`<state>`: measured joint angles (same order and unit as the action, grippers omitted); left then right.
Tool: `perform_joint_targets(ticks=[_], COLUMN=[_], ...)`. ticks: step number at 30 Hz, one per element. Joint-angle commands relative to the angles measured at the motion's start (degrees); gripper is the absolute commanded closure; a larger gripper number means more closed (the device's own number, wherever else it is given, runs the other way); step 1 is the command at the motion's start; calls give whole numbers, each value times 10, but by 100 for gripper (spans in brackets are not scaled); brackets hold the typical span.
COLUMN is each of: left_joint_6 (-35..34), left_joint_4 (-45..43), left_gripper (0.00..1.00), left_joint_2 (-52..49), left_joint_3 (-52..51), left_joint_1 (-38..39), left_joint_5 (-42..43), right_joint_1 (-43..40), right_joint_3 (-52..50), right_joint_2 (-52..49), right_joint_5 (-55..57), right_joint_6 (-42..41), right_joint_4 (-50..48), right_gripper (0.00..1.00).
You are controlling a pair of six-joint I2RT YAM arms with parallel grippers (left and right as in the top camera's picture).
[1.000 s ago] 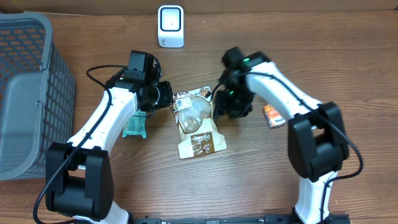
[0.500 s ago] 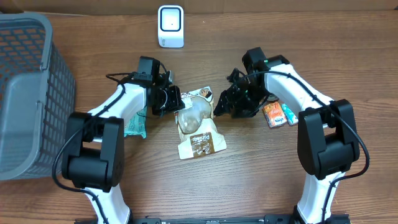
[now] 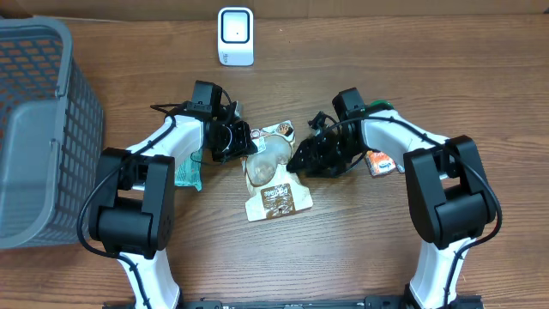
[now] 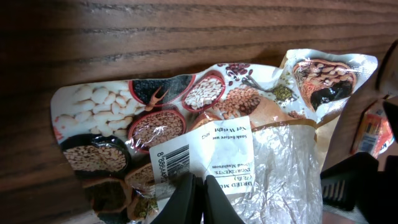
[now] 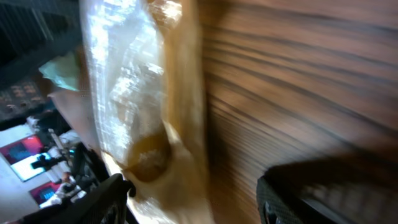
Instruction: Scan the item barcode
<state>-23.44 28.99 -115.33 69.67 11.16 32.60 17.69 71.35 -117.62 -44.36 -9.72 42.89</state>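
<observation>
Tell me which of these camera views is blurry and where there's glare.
Overhead: sharp and evenly lit, with only soft shadows beside the pouch. Left wrist: crisp on the white label, glare on the clear film, and the wood is dark toward the top. Right wrist: this is the blurry one, with the wood grain smeared and the pouch streaked with bright glare.

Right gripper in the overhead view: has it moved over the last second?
Yes. The right gripper has shifted away from the white scanner, toward the near edge of the table, and now sits at the pouch's edge.
</observation>
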Motion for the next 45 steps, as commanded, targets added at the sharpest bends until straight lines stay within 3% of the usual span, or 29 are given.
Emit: perform_joint_targets(ticks=[1, 10, 15, 20, 27, 33, 41, 45], left_joint_6=[11, 11, 11, 11, 12, 17, 77, 112], left_joint_4=[3, 3, 3, 3, 3, 5, 132, 204], left_gripper=[96, 96, 96, 96, 91, 94, 92, 88], left_joint_2=[-13, -13, -13, -13, -13, -11, 56, 115], left_joint_3=[-2, -2, -2, -2, -2, 1, 100, 172], left_joint_1=[1, 1, 1, 1, 1, -6, -84, -116], left_joint_5=[4, 3, 3, 3, 2, 2, -2, -2], right_joint_1=[21, 76, 90, 90, 90, 87, 76, 68], right_joint_3=[-37, -51, -51, -51, -51, -50, -49, -48], right_joint_2=[15, 14, 14, 14, 14, 14, 15, 29], right_joint_5=[-30, -43, -37, -15, -7, -21, -59, -104], right_joint_6=[-55, -158, -160, -160, -160, -160, -153, -110], right_joint_4=[-56, -204, -223, -223, -223, -223, -223, -223], right_gripper=[35, 35, 36, 56, 68, 80, 87, 92])
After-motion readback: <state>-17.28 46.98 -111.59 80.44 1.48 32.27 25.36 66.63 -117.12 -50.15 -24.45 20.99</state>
